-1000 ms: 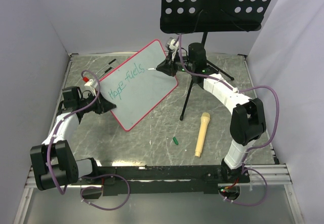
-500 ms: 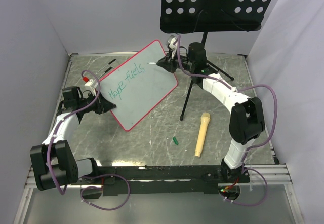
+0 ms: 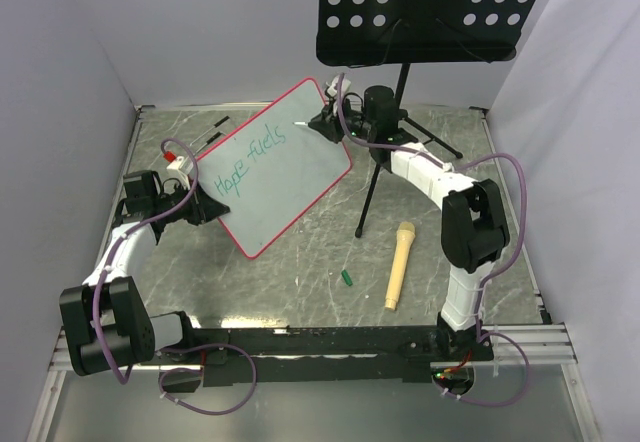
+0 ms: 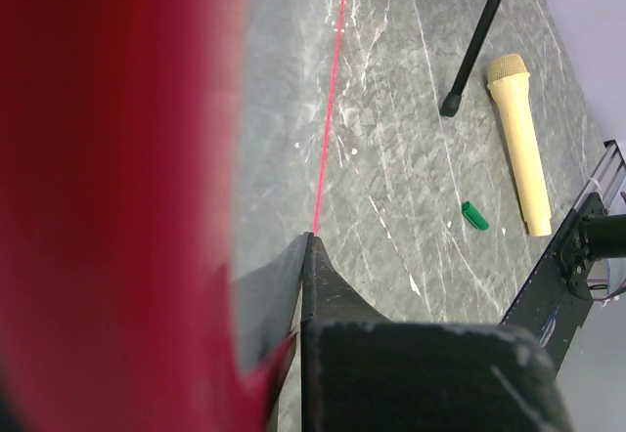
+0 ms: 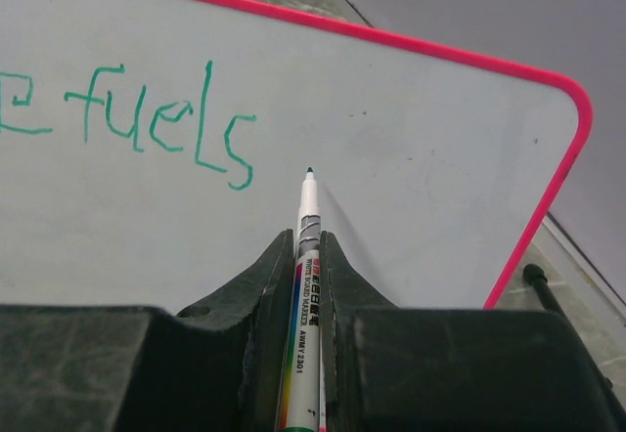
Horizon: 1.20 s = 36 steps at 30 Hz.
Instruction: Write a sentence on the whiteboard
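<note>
The whiteboard (image 3: 285, 177), white with a pink-red frame, stands tilted at the back left of the table. My left gripper (image 3: 207, 208) is shut on its lower left edge. In the left wrist view the frame is a red blur (image 4: 108, 158) beside my black finger (image 4: 337, 295). The sentence (image 3: 250, 160) reads "Hope fuels" in teal; "fuels" (image 5: 161, 124) shows in the right wrist view. My right gripper (image 5: 306, 238) is shut on a white marker (image 5: 305, 266). Its tip (image 5: 309, 171) sits just right of the "s", at or just off the board.
A black perforated music stand tray (image 3: 425, 12) hangs over the back, and its pole (image 3: 385, 157) and legs stand right of the board. A tan microphone (image 3: 398, 264) and a green marker cap (image 3: 346, 278) lie on the grey table. Two thin rods with black ends lie behind the board.
The right arm has swung its elbow left and carried the marker tip slightly up the board, past the "s". The writing is the same. The left arm and the board have not moved.
</note>
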### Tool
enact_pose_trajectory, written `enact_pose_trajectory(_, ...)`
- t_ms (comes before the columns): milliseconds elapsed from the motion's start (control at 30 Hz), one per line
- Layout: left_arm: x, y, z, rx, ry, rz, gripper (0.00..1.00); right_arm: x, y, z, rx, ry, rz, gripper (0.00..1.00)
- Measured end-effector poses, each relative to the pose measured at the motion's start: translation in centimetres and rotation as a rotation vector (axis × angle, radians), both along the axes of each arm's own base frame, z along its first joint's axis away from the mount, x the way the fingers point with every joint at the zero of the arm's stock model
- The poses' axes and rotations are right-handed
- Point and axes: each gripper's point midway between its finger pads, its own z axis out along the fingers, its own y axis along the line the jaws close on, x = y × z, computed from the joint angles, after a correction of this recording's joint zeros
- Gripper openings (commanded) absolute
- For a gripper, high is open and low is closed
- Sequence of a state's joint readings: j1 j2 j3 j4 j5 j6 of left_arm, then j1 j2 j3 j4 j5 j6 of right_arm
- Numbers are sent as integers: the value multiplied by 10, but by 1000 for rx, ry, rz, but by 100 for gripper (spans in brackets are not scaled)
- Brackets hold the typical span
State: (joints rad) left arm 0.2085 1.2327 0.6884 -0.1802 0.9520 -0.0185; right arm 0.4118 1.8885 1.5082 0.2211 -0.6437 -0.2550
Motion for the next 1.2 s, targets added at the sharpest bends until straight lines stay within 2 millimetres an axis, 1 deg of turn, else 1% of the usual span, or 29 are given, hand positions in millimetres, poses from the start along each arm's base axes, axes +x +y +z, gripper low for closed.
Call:
enact_pose_trajectory(300, 0, 0, 0, 0, 0, 0, 1, 7, 3, 15, 21, -38, 2, 0)
enact_pose_trajectory(433, 0, 0, 0, 0, 0, -1, 1, 6, 3, 19, 27, -45, 18, 0)
enact_pose_trajectory(667, 0, 0, 0, 0, 0, 0, 1, 3, 4, 20, 29, -40, 41, 0)
enact_pose_trajectory(867, 0, 0, 0, 0, 0, 0, 1, 4, 5, 29, 35, -54, 46, 0)
enact_pose_trajectory(1200, 0, -1, 0, 2, -3, -2, 1, 6, 6, 24, 32, -44, 48, 0)
